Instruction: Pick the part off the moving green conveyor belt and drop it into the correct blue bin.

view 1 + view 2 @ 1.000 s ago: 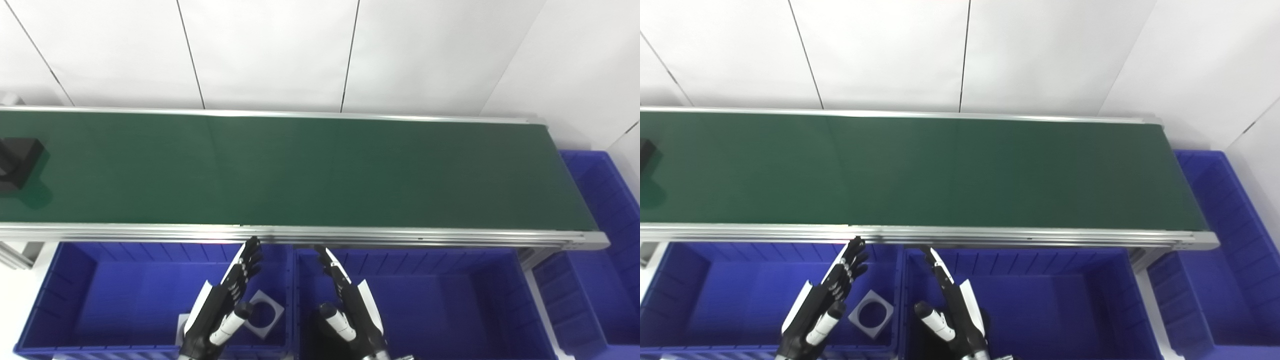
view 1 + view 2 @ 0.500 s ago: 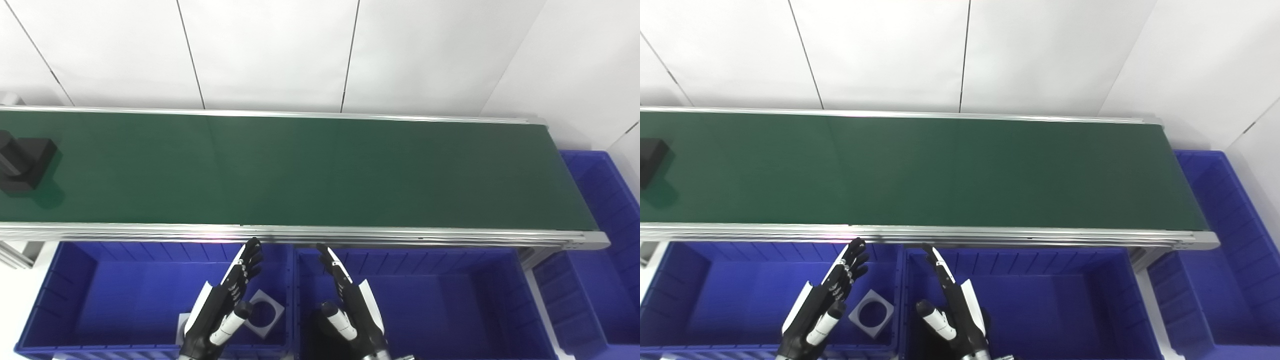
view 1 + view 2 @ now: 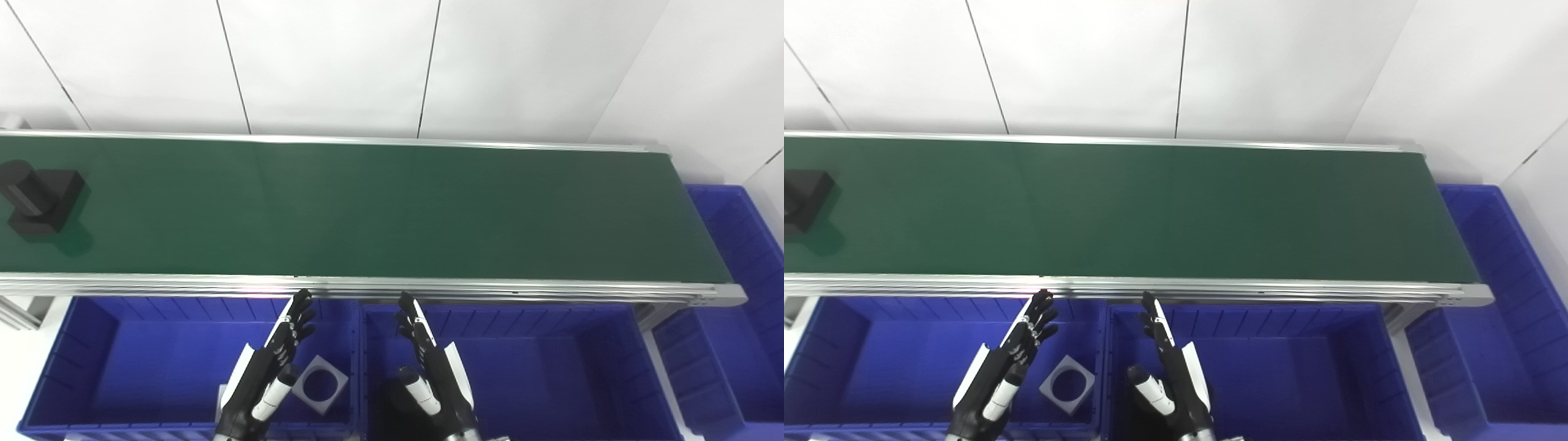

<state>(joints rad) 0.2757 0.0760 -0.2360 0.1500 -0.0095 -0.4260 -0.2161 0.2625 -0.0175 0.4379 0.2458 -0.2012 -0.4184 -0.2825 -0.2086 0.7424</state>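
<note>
I see my left hand (image 3: 269, 361) held flat with its fingers spread and empty, raised over the left blue bin (image 3: 92, 361), and my right hand (image 3: 429, 367) likewise splayed and holding nothing above the middle blue bin (image 3: 551, 367). A grey square plate with a round hole (image 3: 318, 386) lies in the left bin just beside my left hand. Beyond both hands runs the green conveyor belt (image 3: 380, 208); the black part (image 3: 40, 196) sits at its far left end, well apart from either hand. A third blue bin (image 3: 741, 245) stands past the belt's right end.
</note>
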